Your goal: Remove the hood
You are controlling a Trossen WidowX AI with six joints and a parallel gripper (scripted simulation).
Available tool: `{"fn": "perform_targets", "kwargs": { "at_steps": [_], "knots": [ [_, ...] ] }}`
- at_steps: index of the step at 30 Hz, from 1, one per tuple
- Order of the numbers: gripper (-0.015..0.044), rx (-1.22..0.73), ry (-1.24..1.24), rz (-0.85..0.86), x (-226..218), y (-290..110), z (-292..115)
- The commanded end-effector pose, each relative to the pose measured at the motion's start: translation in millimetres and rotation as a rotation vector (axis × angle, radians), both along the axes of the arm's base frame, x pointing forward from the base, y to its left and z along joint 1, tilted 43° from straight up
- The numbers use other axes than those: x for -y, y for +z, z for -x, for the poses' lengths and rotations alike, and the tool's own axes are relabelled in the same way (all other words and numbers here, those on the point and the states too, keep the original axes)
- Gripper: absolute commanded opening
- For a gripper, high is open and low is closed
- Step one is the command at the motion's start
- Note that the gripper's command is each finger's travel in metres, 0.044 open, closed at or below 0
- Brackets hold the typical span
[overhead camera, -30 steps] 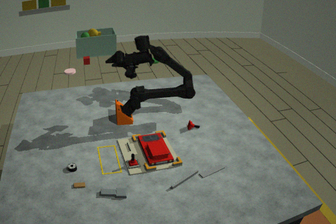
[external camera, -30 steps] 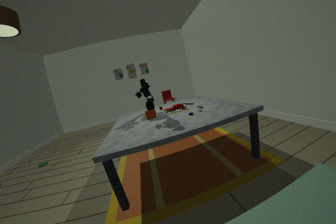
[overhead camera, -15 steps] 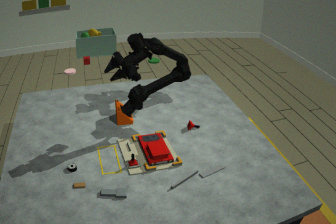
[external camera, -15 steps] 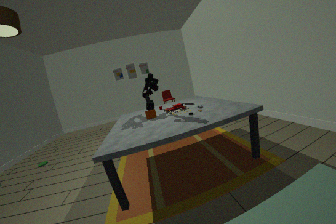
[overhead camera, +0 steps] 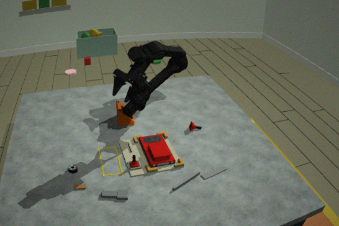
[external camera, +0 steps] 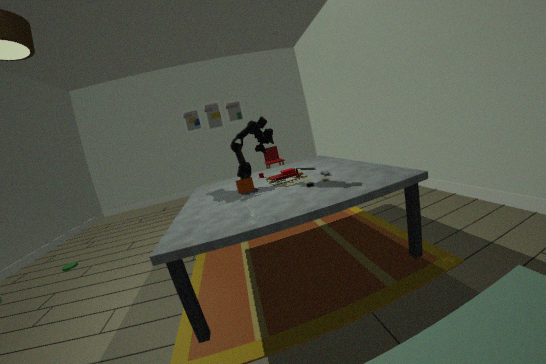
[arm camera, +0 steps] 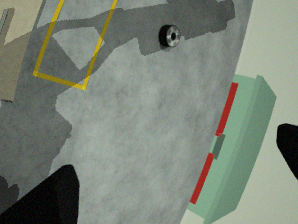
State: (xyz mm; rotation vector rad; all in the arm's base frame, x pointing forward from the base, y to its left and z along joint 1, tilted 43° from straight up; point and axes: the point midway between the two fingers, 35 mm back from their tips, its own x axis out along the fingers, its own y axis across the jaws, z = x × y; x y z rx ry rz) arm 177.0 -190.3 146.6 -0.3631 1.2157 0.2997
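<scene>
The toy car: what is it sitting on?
The toy car rests on a beige board with orange corner brackets. The board beneath the car is covered.

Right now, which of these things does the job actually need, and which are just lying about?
Needed: toy car, its hood, yellow marked area, open tool.

Lying about: red cone, grey strips, small wheel, grey blocks, tan block.

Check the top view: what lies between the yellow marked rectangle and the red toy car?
In the top view, between the marked rectangle and the toy car lies the left strip of the beige base plate, carrying a small black-and-red lever piece.
</scene>
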Motion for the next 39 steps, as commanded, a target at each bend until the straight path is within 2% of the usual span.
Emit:
{"fn": "perform_targets", "kwargs": {
  "at_steps": [1, 9, 19, 22, 39],
  "knots": [
    [0.0440, 0.008, -0.038, -0.139, -19.2, 0.6, -30.7],
    [0.0440, -0.075, -0.135, -0.439, -72.2, -1.7, -85.6],
    [0.0440, -0.337, -0.288, -0.750, -155.5, -5.0, -138.3],
    [0.0440, -0.380, -0.309, -0.779, -167.3, -4.9, -144.2],
    [0.0440, -0.380, -0.309, -0.779, -171.5, -8.4, -143.0]
  ]
}}
